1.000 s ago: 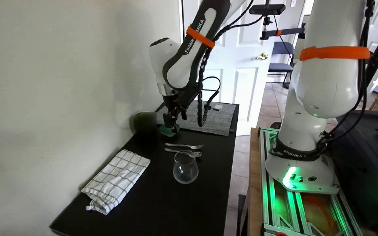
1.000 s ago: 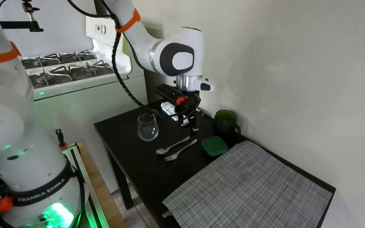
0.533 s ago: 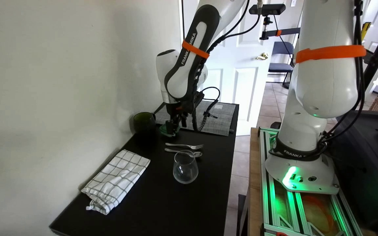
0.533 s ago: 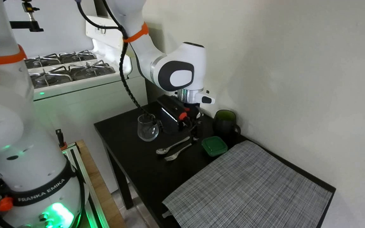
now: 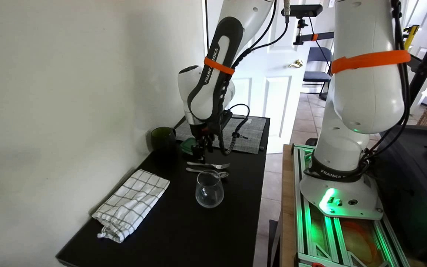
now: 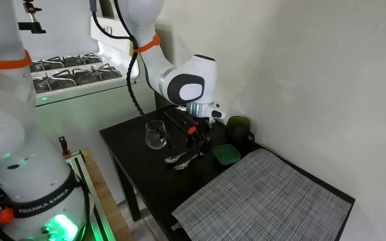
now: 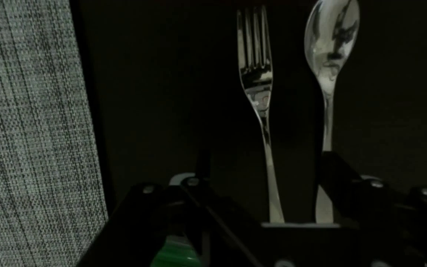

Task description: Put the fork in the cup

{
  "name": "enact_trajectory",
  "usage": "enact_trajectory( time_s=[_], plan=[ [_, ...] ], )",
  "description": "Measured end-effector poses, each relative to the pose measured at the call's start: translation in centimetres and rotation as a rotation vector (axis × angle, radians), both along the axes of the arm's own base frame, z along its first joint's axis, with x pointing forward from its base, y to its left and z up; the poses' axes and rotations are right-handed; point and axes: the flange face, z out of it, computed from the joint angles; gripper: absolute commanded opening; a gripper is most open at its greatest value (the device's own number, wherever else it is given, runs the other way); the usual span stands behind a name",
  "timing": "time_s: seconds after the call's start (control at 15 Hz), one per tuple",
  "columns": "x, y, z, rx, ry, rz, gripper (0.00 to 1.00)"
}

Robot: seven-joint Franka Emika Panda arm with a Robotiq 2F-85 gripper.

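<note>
The silver fork [image 5: 219, 166] lies flat on the black table, also in an exterior view [image 6: 182, 166] and the wrist view [image 7: 258, 85]. My gripper [image 7: 265, 161] is open and empty, with its fingers apart. In the wrist view the fork's handle runs between the fingers, and the right finger overlaps the spoon's handle. In both exterior views the gripper [image 5: 204, 155] is low over the handle ends; contact cannot be told. Two things could be the cup: a clear stemless glass [image 5: 209, 194], upright beside the cutlery [image 6: 155, 140], and a dark green mug [image 5: 162, 139] by the wall [image 6: 237, 132].
A spoon [image 7: 330, 48] lies close beside the fork. A green-lidded container [image 6: 226, 154] stands near the mug and the gripper. A grey woven placemat [image 6: 266, 201] covers one table end. A checked cloth [image 5: 132, 204] lies along the wall.
My gripper has come almost straight down toward the table, over the handle ends of the fork and spoon. The fork, spoon, glass and mug have not moved.
</note>
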Motion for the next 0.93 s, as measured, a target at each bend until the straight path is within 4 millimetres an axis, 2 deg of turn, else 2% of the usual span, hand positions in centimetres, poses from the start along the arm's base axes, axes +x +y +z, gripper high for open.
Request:
enact_trajectory(
  time_s=[0.07, 0.13, 0.4, 0.47, 0.67, 0.93],
  plan=[
    [0.0, 0.0, -0.2, 0.0, 0.003, 0.0, 0.87],
    [-0.1, 0.0, -0.4, 0.0, 0.005, 0.001, 0.98],
    [0.1, 0.2, -1.0, 0.0, -0.018, 0.008, 1.0],
    [0.2, 0.3, -1.2, 0.0, -0.025, 0.009, 0.93],
    [0.2, 0.7, -1.8, 0.002, -0.039, 0.017, 0.61],
    [0.2, 0.9, -2.6, 0.003, -0.042, 0.022, 0.31]
  ],
)
